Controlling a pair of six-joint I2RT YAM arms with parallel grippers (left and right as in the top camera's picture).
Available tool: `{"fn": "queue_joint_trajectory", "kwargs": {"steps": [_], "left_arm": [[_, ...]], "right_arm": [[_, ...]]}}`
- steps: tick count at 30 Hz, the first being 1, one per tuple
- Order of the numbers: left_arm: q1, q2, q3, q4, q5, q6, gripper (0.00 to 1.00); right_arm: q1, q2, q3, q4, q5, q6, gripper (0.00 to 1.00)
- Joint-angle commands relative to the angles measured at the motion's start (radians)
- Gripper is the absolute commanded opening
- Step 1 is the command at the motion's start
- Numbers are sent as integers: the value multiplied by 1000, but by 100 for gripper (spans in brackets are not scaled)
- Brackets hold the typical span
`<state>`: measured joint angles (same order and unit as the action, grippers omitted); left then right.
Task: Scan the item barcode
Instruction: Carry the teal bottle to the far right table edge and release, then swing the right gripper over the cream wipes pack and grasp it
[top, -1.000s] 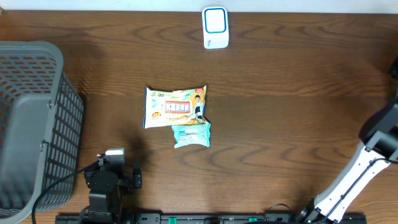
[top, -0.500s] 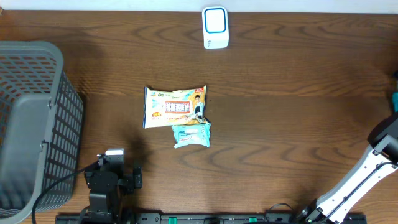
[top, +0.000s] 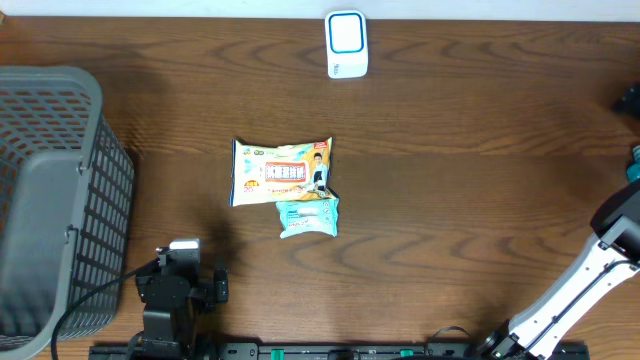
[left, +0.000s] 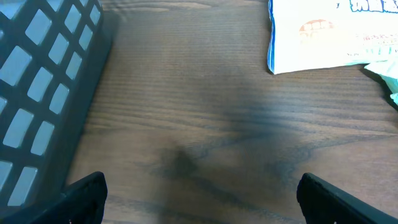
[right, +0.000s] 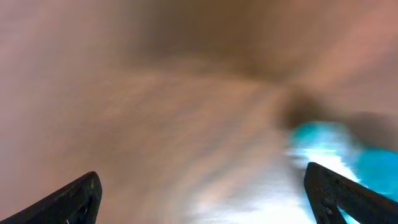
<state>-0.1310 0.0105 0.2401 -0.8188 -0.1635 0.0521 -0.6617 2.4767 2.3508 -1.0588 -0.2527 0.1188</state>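
Both claws stand wide and empty, the left one on the near side. The left gripper (left: 199, 208) hangs low over the table (left: 186, 124) beside the grey basket (top: 50, 200). The right gripper (right: 211, 202) is off at the right edge, its view too blurred to tell what lies beneath. Further in lie the yellow packet (top: 282, 172) and, touching its near edge, the smaller teal packet (top: 308, 217). Beyond them, at the far edge, sits the white scanner (top: 346, 44). I'd say the pick comes first. The left arm is nearer and should take one packet by a free edge without dragging its neighbour. It can then turn the barcode, which I can't see from here, toward the scanner's face.
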Motion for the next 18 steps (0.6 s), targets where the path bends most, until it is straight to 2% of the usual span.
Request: {"fn": "queue_joint_trajectory", "kwargs": {"steps": [1,4,7,9,12,15,18], "left_arm": [[3,-5,-8,-11,-6,6,98],[3,-5,-8,-11,-6,6,98],[3,-5,-8,-11,-6,6,98],[3,-5,-8,-11,-6,6,98],[3,-5,-8,-11,-6,6,98],[3,-5,-8,-11,-6,6,98],[3,-5,-8,-11,-6,6,98]], "right_arm": [[51,-117,-3,-5,-450,8,99],[114,-156,-3,-49,-618,8,99],[212,-166,-3,-142,-666,8,99],[288,-165,-5,-211,-665,0,99],[440,-163,-25,-299,-658,-94,99],[610,-162,-48,-304,-617,-157,99],[780,-158,-50,-290,-505,-295,99]]}}
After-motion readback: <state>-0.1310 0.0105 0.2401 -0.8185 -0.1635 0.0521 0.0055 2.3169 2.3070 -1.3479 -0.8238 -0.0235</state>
